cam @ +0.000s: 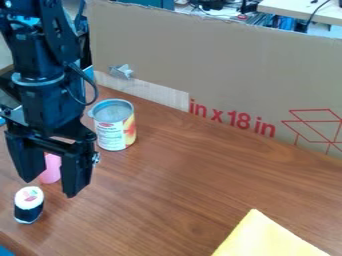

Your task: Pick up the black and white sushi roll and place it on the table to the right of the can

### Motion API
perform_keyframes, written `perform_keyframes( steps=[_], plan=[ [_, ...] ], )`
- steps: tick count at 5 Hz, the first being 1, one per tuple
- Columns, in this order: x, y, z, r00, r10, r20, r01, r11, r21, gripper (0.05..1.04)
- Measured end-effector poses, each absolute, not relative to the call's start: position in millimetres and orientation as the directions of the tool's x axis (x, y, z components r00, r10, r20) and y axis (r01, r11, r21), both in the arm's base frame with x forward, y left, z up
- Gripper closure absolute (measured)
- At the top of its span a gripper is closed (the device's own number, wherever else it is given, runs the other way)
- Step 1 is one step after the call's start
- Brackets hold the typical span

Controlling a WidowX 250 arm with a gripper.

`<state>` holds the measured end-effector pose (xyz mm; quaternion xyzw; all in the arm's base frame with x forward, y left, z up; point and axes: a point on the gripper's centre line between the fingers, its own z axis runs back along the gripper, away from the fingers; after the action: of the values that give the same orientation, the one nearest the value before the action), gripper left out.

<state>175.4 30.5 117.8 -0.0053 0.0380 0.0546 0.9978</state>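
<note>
At the left of the camera view my gripper hangs down over the wooden table, its two fingers spread apart with no object held. Just below and in front of it stands a small sushi roll toy with a white top and a dark wrap. Behind the fingers is a pink object, partly hidden by them. An open tin can with a white, yellow and red label stands upright to the right of the gripper.
A yellow cloth or sheet lies at the front right of the brown table. Along the back runs a tall cardboard wall with red print. A blue item shows at the lower left corner.
</note>
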Motion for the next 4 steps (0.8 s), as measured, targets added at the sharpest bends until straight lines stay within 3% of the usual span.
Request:
perform_keyframes(
  steps=[1,2,3,4],
  plan=[
    [173,30,115,0.991,0.104,-0.088,-0.105,0.994,-0.009,0.082],
    [158,54,115,0.989,0.145,-0.036,-0.146,0.988,-0.042,0.082],
    [148,73,116,0.978,0.209,0.023,-0.208,0.978,-0.029,0.082],
    [151,89,106,0.971,0.238,0.023,-0.238,0.970,0.037,0.082]
  ],
)
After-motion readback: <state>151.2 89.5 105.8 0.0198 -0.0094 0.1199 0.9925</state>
